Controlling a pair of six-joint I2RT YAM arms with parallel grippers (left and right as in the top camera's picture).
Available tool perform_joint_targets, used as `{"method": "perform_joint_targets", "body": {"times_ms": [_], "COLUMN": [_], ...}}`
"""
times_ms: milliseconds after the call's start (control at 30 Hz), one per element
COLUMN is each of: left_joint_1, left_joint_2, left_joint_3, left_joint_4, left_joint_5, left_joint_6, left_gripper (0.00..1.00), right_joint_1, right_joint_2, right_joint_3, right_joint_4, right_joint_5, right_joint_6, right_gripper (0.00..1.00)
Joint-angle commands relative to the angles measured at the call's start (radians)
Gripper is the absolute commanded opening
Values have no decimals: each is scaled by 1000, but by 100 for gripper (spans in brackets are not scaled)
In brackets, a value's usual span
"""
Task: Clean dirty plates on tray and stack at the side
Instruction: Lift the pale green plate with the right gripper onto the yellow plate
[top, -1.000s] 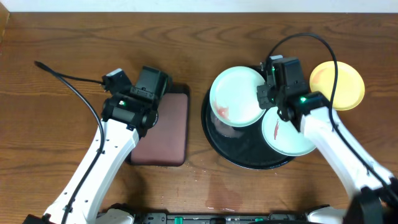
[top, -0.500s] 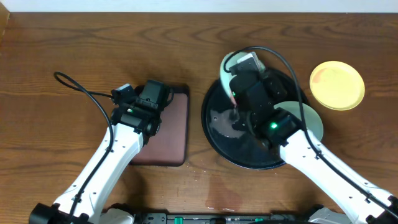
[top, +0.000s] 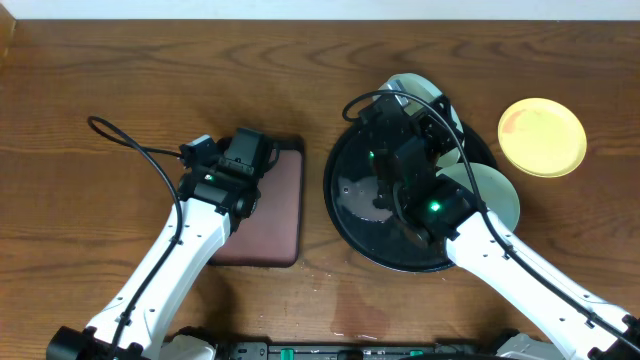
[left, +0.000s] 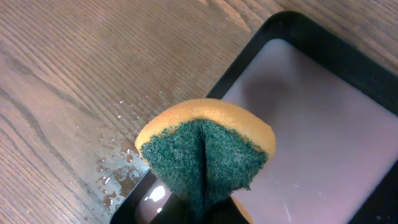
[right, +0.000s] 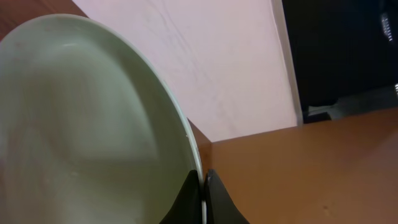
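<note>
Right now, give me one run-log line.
left gripper: shut on folded green-orange sponge | right gripper: shut on pale mint-green round plate, tilted

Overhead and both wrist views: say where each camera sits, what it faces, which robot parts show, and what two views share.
Overhead: above the table, facing straight down on black tray, maroon tray, yellow plate; both arms show.
Left wrist: left arm, facing down at sponge over maroon tray corner; left gripper tips show.
Right wrist: right arm, facing a pale wall; right gripper pinches mint-green plate rim.
Shared: maroon tray, overhead and left wrist.
</note>
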Motion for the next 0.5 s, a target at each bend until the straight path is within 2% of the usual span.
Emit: {"method": "perform_joint_targets", "body": {"times_ms": [0,367,467], "left_joint_1": [5,5,5], "left_joint_2": [1,1,1], "left_joint_3": [-6,-6,-6], "left_joint_4": [-2,0,6], "left_joint_5": [-3,-2,15], "left_joint_6": [-10,-10,-10], "left_gripper": [8,8,8], "right_joint_1": [6,0,-23], "right_joint_2": [-19,-19,-19], "right_joint_3": [14,14,14], "right_joint_4": [9,10,9], "right_joint_5": [37,30,16], "right_joint_6": [-48,-45,32], "right_gripper": [1,1,1]}}
